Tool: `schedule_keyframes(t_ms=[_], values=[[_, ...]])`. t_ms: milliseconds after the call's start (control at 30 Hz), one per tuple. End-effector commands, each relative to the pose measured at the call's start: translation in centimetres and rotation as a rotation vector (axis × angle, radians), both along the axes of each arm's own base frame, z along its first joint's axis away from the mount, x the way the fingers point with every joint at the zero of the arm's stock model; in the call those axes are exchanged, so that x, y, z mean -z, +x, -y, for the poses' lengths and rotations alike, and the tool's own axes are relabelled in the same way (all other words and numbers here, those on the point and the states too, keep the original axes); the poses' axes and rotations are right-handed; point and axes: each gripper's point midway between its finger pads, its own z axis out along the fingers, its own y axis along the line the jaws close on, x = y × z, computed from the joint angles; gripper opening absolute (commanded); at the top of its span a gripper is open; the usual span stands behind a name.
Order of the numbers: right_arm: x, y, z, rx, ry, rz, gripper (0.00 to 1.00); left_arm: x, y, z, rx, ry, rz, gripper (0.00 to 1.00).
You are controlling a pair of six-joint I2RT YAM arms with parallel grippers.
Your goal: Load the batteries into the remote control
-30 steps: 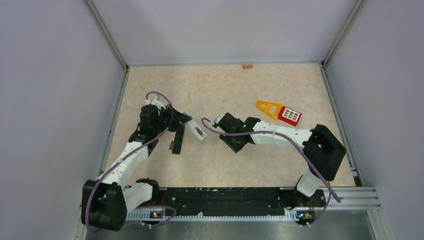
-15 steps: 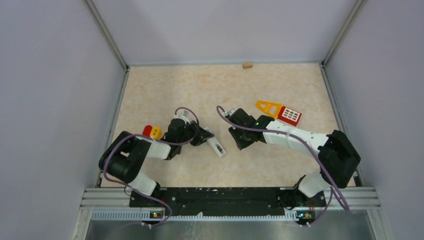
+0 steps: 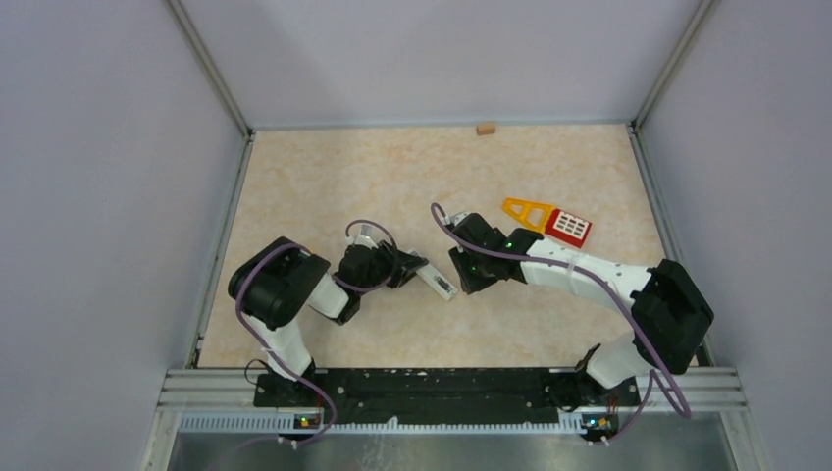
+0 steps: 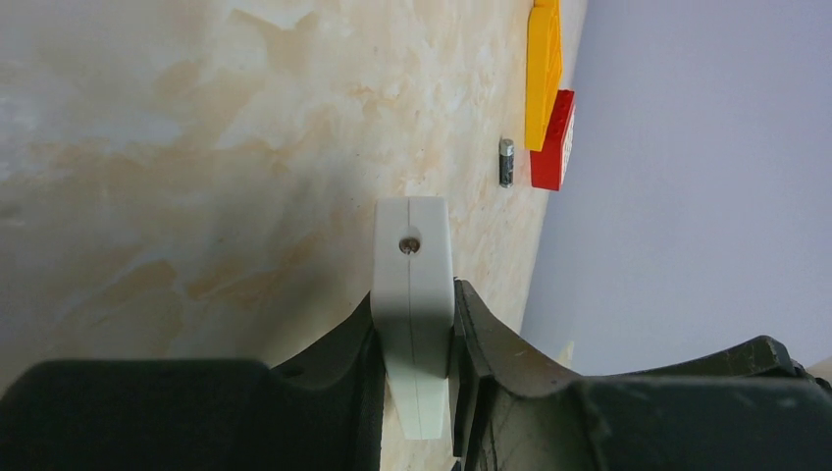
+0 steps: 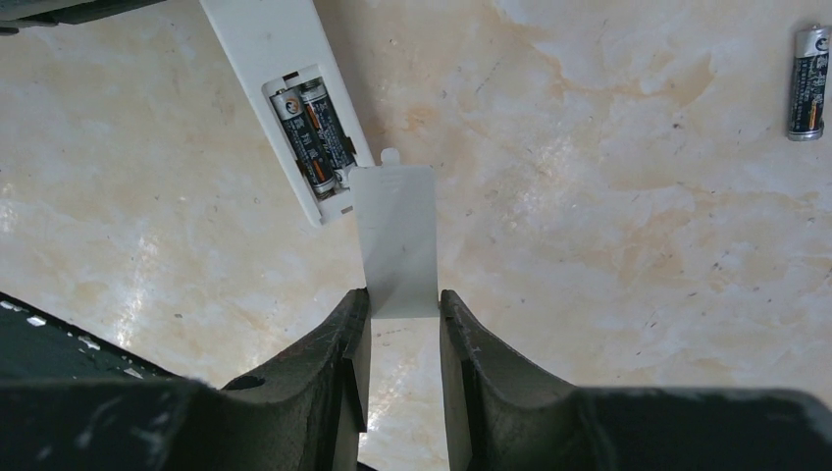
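The left gripper [image 4: 413,316] is clamped on the white remote control [image 4: 412,255]. Its two dark fingers press the broad faces of the casing, which juts out toward 12 o'clock in the left wrist view. In the right wrist view the remote lies at 11 o'clock from the right gripper [image 5: 400,300], back side up. Its compartment is uncovered and two batteries [image 5: 312,137] lie side by side inside. The right gripper is grasping a flat white cover [image 5: 395,235] by its near end. The cover's far end, with a small tab, meets the remote at the compartment's edge. A loose battery [image 5: 807,83] lies on the table [image 5: 608,226] at 2 o'clock from that gripper, well apart from the remote. Seen from above, the two grippers face each other near the table's middle. A yellow and red toy [image 3: 547,220] lies at 2 o'clock from them, and a small tan block [image 3: 485,128] sits at the far edge, at 12 o'clock.
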Motion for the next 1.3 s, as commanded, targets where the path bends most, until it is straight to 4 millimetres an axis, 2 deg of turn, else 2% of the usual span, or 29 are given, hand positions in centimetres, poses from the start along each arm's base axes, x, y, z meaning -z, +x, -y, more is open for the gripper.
schedule_keyframes(t_ms=[0,333,667,900,1033,1133,1267], values=[[-1.7,0.5,-0.6,0.016,0.070,0.034,0.29,1.4,-0.1,-1.5,-0.075,0.046,-0.022,0.31],[-2.2,0.7,-1.2,0.023,0.096,0.036,0.29,3.6,-1.7,-4.3,-0.142,0.214,-0.129,0.62],[-2.5,0.5,-1.9,-0.039,0.108,0.030,0.29,2.7,-2.7,-5.5,-0.132,0.294,-0.141,0.89],[-2.6,0.2,-3.2,-0.122,0.152,0.021,0.29,2.4,-3.7,-6.1,-0.108,0.347,-0.157,0.93],[-3.3,0.0,-4.2,-0.188,0.209,0.044,0.29,0.8,-3.8,-6.0,-0.081,0.343,-0.107,0.95],[-3.6,0.0,-4.8,-0.231,0.223,0.053,0.29,-1.8,-4.2,-4.2,0.033,0.297,-0.018,0.96],[-3.6,0.0,-5.4,-0.276,0.211,0.059,0.29,-5.5,-4.7,-2.6,0.160,0.247,0.116,0.91]])
